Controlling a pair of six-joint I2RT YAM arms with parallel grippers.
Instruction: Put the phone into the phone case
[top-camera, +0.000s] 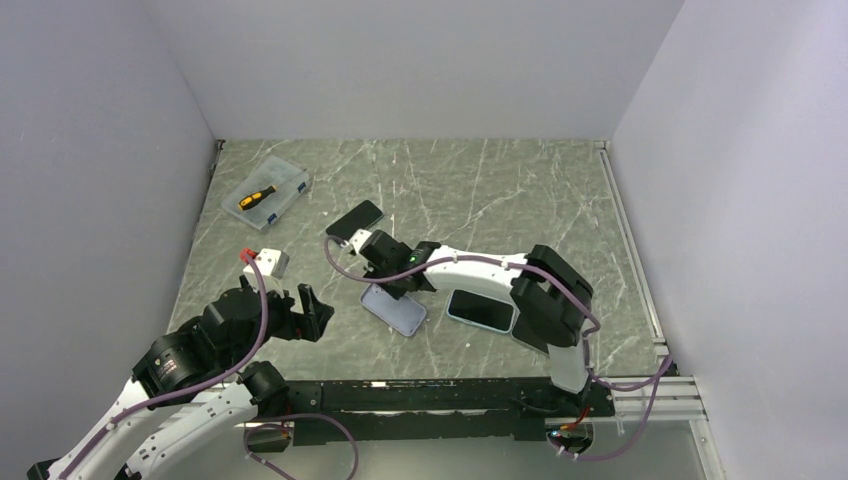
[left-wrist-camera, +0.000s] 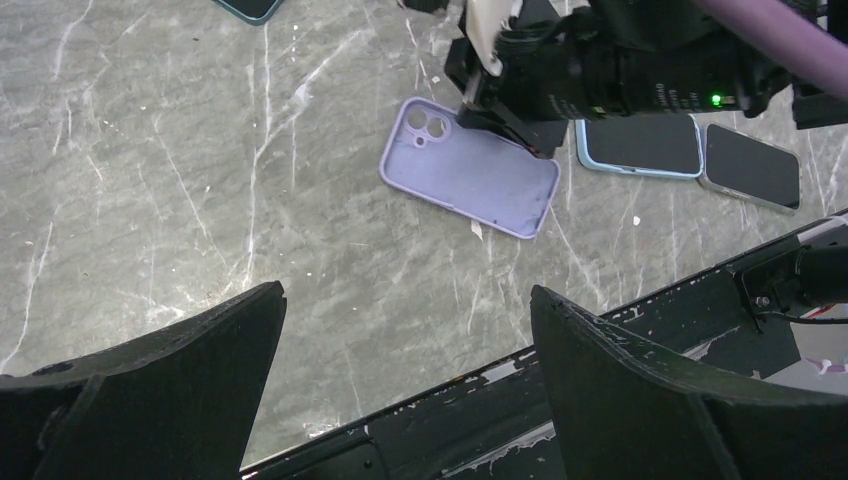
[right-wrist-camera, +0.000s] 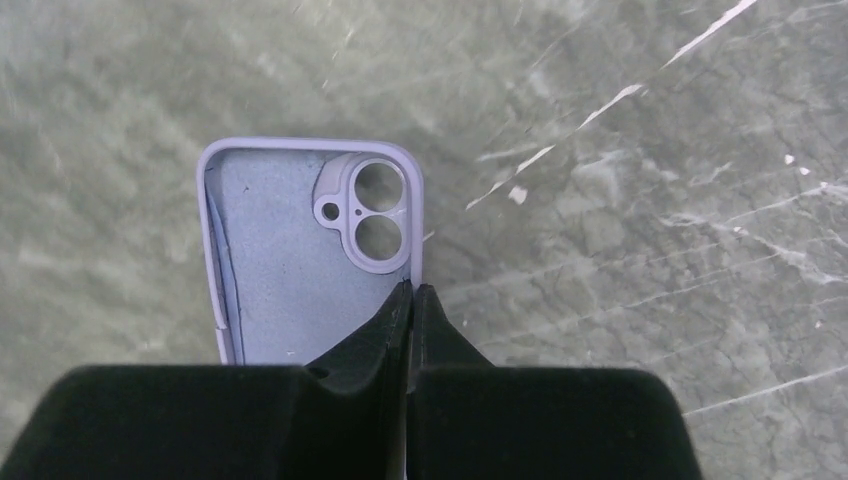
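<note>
- Table (top-camera: 500, 190): showing grey-green marble, with thin white veins running across it.
- Phone case (left-wrist-camera: 470, 175): showing lilac, its inside reading a paler blue-grey.
- Blue-rimmed phone (left-wrist-camera: 640, 145): wearing a light-blue edge round a black screen.
- Silver-rimmed phone (left-wrist-camera: 752, 167): showing a dark screen.
- Third phone (top-camera: 355, 217): showing black.
- Box (top-camera: 267, 192): showing clear plastic.
- Screwdriver (top-camera: 257, 198): showing orange and black.
- Left gripper (left-wrist-camera: 407, 293) and right gripper (right-wrist-camera: 410, 300): showing matt black.
- Right arm (top-camera: 480, 263): showing white and black.
- Cable (top-camera: 262, 300): showing purple.

clear box (top-camera: 268, 193): landmark, on green marbled counter (top-camera: 480, 200) | orange-handled screwdriver (top-camera: 257, 198): inside the box | white block (top-camera: 272, 263), red tab: near the box, on its nearer side
</note>
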